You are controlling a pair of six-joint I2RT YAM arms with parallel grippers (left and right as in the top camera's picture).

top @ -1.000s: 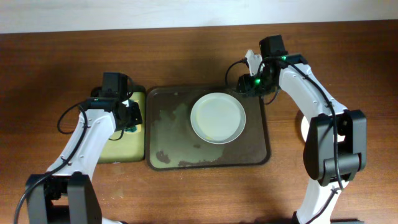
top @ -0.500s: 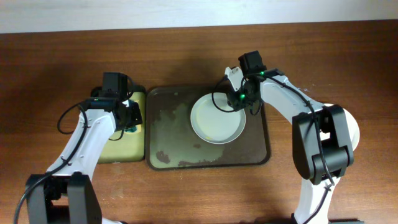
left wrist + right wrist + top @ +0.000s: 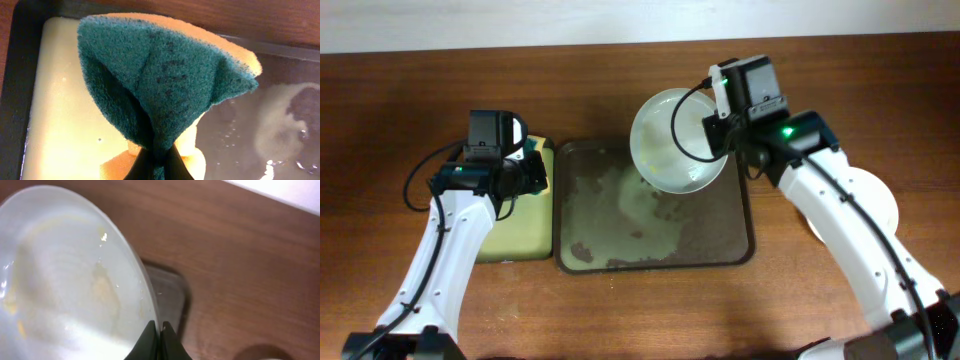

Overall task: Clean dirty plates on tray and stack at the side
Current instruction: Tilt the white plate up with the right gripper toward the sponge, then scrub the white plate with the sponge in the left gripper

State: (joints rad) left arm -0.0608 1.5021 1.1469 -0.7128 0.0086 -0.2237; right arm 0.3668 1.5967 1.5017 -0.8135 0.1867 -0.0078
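Observation:
My right gripper is shut on the rim of a white dirty plate and holds it lifted and tilted above the far right part of the dark tray. In the right wrist view the plate shows yellow smears, with the jaws pinching its edge. My left gripper is shut on a folded green-and-yellow sponge, held over the pale sponge tray at the dark tray's left edge. Other white plates lie at the right, mostly hidden under my right arm.
The dark tray's surface is wet and smeared. The pale yellow-green sponge tray with black rim sits directly left of it. Brown wooden table surrounds both; a pale wall edge runs along the far side.
My right gripper has taken the plate by its rim and lifted it off the tray, tilting it toward the far side. My left arm has risen slightly with the sponge.

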